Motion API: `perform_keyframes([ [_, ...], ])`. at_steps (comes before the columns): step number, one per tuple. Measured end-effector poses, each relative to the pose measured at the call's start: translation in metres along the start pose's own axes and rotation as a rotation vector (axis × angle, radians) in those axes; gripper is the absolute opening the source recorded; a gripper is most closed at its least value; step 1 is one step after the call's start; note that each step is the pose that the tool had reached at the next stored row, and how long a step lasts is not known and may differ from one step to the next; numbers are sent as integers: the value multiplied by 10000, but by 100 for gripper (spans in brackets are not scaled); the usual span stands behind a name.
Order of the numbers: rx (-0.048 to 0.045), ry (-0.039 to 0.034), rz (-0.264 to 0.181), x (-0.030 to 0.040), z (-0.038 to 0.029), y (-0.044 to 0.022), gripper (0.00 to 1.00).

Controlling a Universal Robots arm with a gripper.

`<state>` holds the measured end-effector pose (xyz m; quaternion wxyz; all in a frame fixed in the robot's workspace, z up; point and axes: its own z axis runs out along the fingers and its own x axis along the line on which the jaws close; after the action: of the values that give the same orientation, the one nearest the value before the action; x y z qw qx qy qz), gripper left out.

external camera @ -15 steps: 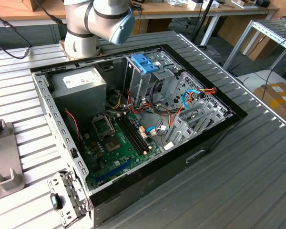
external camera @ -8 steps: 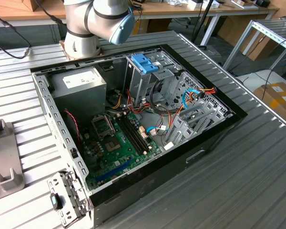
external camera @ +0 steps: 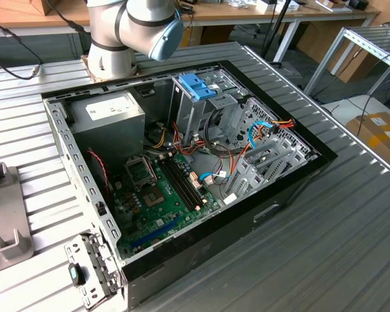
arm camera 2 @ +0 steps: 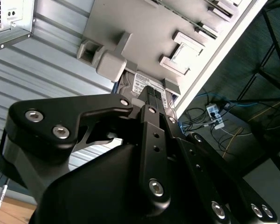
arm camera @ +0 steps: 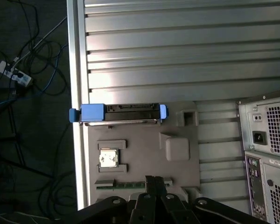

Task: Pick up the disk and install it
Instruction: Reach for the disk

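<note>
The end effector (arm camera: 154, 181) has its fingers together with nothing between them. In the first wrist view it hangs over the grey fixture plate (arm camera: 144, 149), well apart from the disk (arm camera: 121, 112). The disk sits at the plate's end away from the fingertips, touching the plate and just beside the edge of the ribbed worktop (arm camera: 177, 56). Its blue rails (arm camera: 91, 113) show at both ends, with a dark connector side between them. In the second wrist view the disk's white label (arm camera 2: 142, 83) shows beyond the fingertips, partly covered by a grey block (arm camera 2: 111, 65) of the plate. The plate also carries a square silver chip (arm camera: 108, 158) in a holder and a narrow green board (arm camera: 126, 185). The rear panel (arm camera: 266, 154) of the case stands near the plate. Cables (arm camera: 32, 51) lie on the floor past the worktop's edge. In the exterior view the open case (external camera: 201, 244) lies on its side at frame centre, and the arm (external camera: 117, 32) rises behind it at upper centre. Inside the case, the power supply (external camera: 110, 117) occupies the upper left, the motherboard (external camera: 159, 195) the lower centre, and a metal cage (external camera: 201, 117) with a blue bracket (external camera: 196, 86) on top stands at upper centre. The plate lies at the exterior view's left edge, apart from the case.
</note>
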<state>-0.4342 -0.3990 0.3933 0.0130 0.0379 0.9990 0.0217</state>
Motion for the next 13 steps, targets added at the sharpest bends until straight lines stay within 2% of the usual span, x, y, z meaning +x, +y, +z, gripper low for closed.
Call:
perform_keyframes([
  [13, 0, 0, 0, 106, 18, -9, 10],
])
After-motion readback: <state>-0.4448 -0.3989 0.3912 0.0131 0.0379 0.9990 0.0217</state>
